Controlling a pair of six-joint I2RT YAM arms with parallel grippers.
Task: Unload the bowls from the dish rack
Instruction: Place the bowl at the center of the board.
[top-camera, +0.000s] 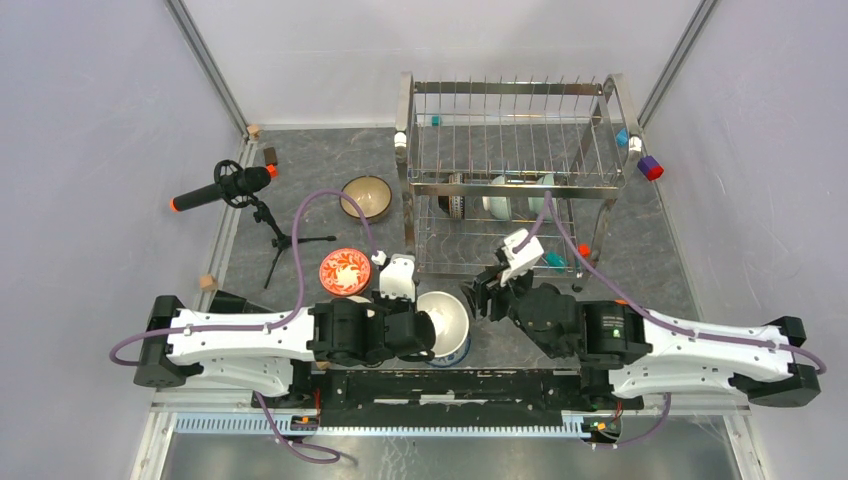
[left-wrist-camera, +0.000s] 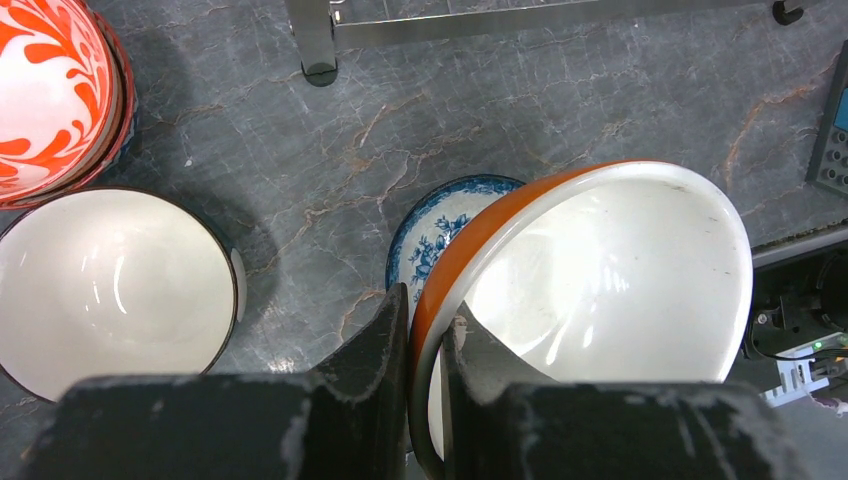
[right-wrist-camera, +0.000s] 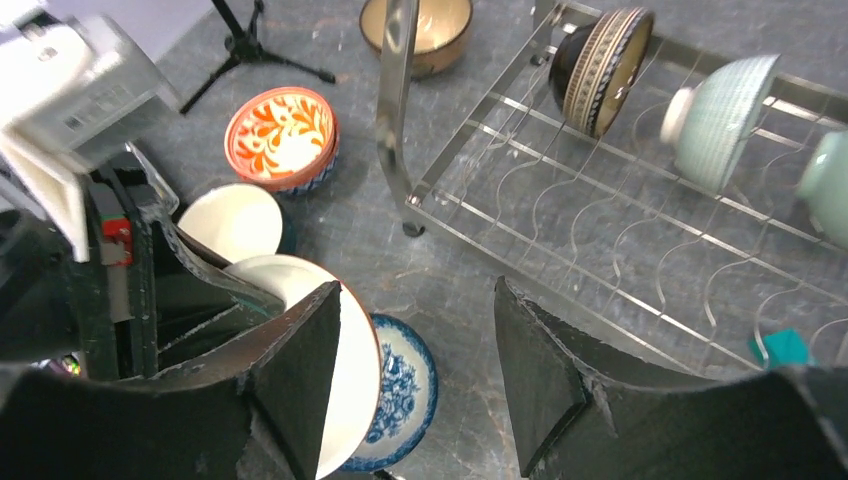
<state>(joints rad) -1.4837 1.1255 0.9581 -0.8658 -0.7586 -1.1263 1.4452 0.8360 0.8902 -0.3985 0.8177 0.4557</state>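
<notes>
My left gripper (left-wrist-camera: 428, 315) is shut on the rim of an orange bowl (left-wrist-camera: 600, 280) with a white inside, holding it tilted over a blue-and-white bowl (left-wrist-camera: 440, 225) on the table. In the top view the held bowl (top-camera: 443, 318) sits in front of the dish rack (top-camera: 510, 170). My right gripper (right-wrist-camera: 417, 300) is open and empty, just right of the held bowl (right-wrist-camera: 358, 370). The rack's lower tier holds a dark striped bowl (right-wrist-camera: 600, 70) and two pale green bowls (right-wrist-camera: 715, 120). A red-patterned bowl (top-camera: 344, 270), a white dark-rimmed bowl (left-wrist-camera: 110, 290) and a tan bowl (top-camera: 366, 197) sit on the table.
A microphone on a small tripod (top-camera: 225, 190) stands at the left of the table. A rack leg (left-wrist-camera: 315, 45) stands just beyond the blue-and-white bowl. A red and blue cylinder (top-camera: 650, 167) lies right of the rack. Small teal blocks lie under the rack's wires.
</notes>
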